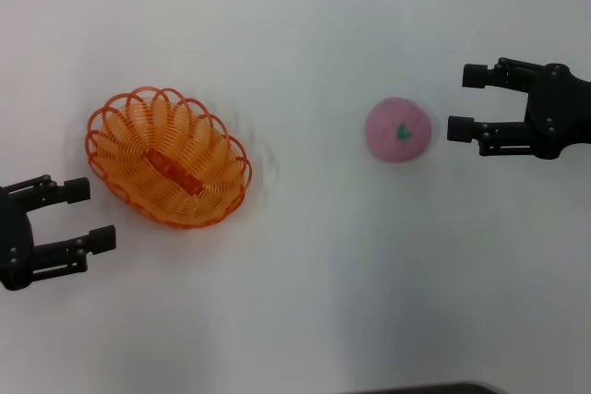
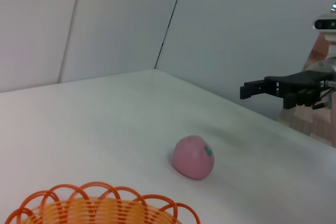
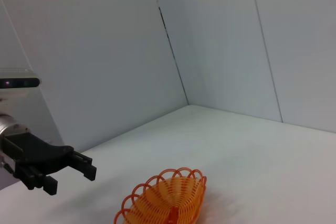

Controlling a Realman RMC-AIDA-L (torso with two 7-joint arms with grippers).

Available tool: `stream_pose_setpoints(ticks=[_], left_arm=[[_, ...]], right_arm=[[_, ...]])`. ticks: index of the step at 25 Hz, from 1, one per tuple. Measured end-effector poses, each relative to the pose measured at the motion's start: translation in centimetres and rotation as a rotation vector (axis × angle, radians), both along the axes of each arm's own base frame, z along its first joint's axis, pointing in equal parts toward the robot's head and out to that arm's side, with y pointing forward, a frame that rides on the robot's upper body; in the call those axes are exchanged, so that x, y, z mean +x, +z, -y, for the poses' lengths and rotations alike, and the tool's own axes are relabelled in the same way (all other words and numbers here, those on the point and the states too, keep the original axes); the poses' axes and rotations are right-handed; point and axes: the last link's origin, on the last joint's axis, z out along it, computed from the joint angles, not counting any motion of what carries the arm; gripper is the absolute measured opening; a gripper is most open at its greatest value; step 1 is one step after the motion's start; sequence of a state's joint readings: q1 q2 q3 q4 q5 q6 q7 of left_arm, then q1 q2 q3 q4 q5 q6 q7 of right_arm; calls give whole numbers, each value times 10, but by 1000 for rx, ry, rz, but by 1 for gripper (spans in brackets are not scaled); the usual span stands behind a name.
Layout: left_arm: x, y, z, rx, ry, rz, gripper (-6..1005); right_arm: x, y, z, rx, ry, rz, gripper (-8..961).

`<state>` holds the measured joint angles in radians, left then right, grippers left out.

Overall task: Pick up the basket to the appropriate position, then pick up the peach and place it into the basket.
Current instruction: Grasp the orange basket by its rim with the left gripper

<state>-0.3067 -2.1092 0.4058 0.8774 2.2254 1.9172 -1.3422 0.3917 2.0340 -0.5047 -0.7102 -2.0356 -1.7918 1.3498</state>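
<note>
With both sets of jaws spread and empty, the right gripper just beside the peach could nudge the round fruit rolling away — the basket sits just ahead of the left gripper.

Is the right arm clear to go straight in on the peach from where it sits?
Probably yes. The right gripper is open beside the peach, bare table between them; the basket sits on the peach's far side.

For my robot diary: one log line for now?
basket: on table, empty | peach: on table | left gripper: open | right gripper: open
</note>
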Motion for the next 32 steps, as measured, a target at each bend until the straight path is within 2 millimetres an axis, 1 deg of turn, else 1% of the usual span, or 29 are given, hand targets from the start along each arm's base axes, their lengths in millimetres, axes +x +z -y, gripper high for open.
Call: stream_pose_setpoints(ticks=[23, 32], left_arm=[[1, 0, -1, 2, -1, 1, 790], [5, -2, -4, 8, -12, 11, 790]], right_arm=[[0, 0, -1, 2, -1, 2, 938], [-1, -2, -1, 0, 0, -3, 938]])
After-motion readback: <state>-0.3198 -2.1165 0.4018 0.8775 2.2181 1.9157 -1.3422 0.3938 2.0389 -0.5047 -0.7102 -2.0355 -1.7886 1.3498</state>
